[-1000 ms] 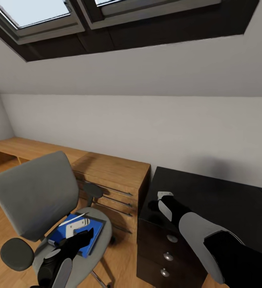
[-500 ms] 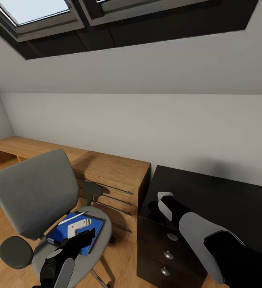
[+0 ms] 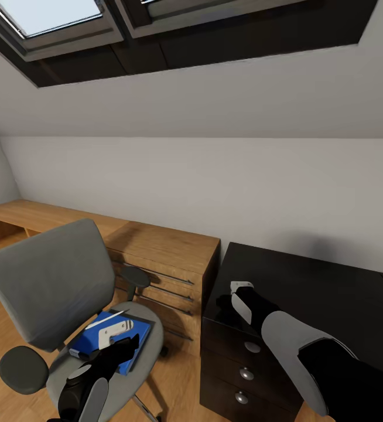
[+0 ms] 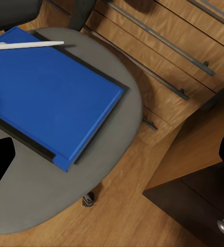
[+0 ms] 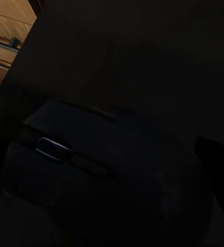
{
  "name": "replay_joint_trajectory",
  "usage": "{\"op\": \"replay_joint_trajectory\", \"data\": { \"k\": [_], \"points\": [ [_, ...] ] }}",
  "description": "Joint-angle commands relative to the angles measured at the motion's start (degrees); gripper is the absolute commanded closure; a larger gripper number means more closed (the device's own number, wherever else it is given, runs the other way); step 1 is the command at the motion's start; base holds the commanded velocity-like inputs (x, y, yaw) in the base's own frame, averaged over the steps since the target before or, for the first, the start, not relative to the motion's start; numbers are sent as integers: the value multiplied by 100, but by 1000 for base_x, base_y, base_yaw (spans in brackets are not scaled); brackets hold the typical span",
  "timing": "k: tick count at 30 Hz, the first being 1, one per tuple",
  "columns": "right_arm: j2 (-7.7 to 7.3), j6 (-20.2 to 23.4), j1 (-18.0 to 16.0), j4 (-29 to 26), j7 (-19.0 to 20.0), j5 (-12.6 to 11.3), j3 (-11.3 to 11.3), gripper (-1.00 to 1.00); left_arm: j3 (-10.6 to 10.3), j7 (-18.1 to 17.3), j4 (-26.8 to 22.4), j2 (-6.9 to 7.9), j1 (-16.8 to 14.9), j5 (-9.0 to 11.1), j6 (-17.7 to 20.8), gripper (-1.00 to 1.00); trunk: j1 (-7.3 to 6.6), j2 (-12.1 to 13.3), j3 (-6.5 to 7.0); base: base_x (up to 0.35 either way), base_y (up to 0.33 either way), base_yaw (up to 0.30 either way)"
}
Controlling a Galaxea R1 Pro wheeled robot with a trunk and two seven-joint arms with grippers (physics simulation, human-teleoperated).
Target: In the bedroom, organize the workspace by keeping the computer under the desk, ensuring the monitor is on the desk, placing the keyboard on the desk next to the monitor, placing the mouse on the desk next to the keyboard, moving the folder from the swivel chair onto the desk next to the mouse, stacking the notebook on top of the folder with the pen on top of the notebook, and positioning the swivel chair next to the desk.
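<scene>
Left claw (image 3: 116, 334), its jaw state untellable, hovers just above the blue folder (image 4: 50, 98) on the swivel chair (image 3: 51, 281), nearer than the right claw (image 3: 229, 299) by the mouse (image 5: 101, 175).

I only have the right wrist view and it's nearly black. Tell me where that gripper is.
Observer: The right gripper hangs over the black desk's near left corner, above its drawers.
Operator: Now give me the left side.
Observer: The left gripper is open above the swivel chair seat, over a blue folder.
Operator: Report what's with it.
Observer: A white pen lies on the folder.
</scene>
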Motion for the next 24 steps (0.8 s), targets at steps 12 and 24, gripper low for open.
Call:
{"op": "replay_joint_trajectory", "data": {
  "k": [12,24],
  "points": [
    [-2,34,-3,-9,-36,-60,47,100,2,55,-7,0,-4,60,13,-100,0,-4,-6,0,0,0],
    [6,36,-3,-2,-36,-60,52,100,4,55,-7,0,-4,60,13,-100,0,-4,-6,0,0,0]
  ]
}}
